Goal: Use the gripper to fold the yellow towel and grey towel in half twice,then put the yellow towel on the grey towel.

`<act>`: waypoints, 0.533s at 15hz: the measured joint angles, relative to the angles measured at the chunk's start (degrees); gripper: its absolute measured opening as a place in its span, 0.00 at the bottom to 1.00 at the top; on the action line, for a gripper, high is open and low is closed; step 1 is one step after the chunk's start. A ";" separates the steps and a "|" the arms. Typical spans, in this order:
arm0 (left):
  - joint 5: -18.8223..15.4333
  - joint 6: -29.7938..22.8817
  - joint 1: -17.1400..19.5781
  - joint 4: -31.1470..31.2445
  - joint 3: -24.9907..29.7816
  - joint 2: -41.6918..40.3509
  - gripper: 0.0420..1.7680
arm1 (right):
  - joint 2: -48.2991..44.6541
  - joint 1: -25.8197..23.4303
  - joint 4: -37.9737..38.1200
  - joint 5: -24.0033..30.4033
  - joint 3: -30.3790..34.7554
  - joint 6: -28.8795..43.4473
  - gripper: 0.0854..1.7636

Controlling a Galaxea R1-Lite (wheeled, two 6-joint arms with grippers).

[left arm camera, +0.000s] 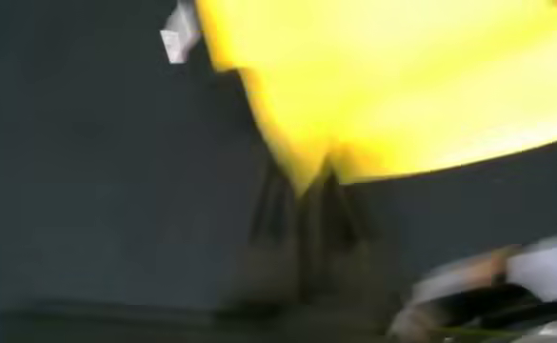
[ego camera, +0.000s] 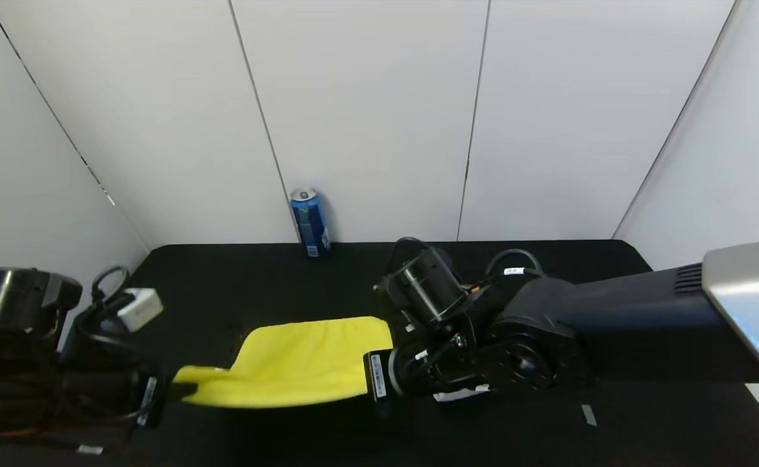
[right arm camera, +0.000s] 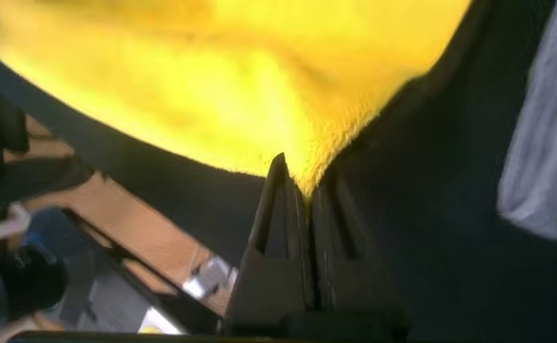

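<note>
Bright yellow plush towel (ego camera: 301, 363) pinched at opposite ends by left claw (left arm camera: 302, 186) and right claw (right arm camera: 307, 191), upright blue can (ego camera: 310, 222) caught only by head view

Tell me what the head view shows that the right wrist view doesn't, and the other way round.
Only the head view shows the blue can upright at the far edge of the black table, plus the left gripper pinching the yellow towel at its left corner. Only the right wrist view shows the right gripper up close, shut on the towel's edge. Both show the yellow towel held between the two arms. The grey towel appears in both.
</note>
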 joint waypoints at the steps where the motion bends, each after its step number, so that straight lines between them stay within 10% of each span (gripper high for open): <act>1: -0.02 0.00 0.00 0.00 0.00 -0.06 0.05 | -0.22 0.07 -0.05 -0.02 0.00 -0.02 0.03; 7: -0.02 0.77 1.76 -0.68 -5.83 8.37 0.05 | 4.85 -1.38 2.04 0.28 -8.78 -0.17 0.03; 8: 6.11 -1.87 1.10 -1.77 -4.75 8.16 0.05 | 4.85 -1.38 2.04 0.24 -8.78 -0.20 0.03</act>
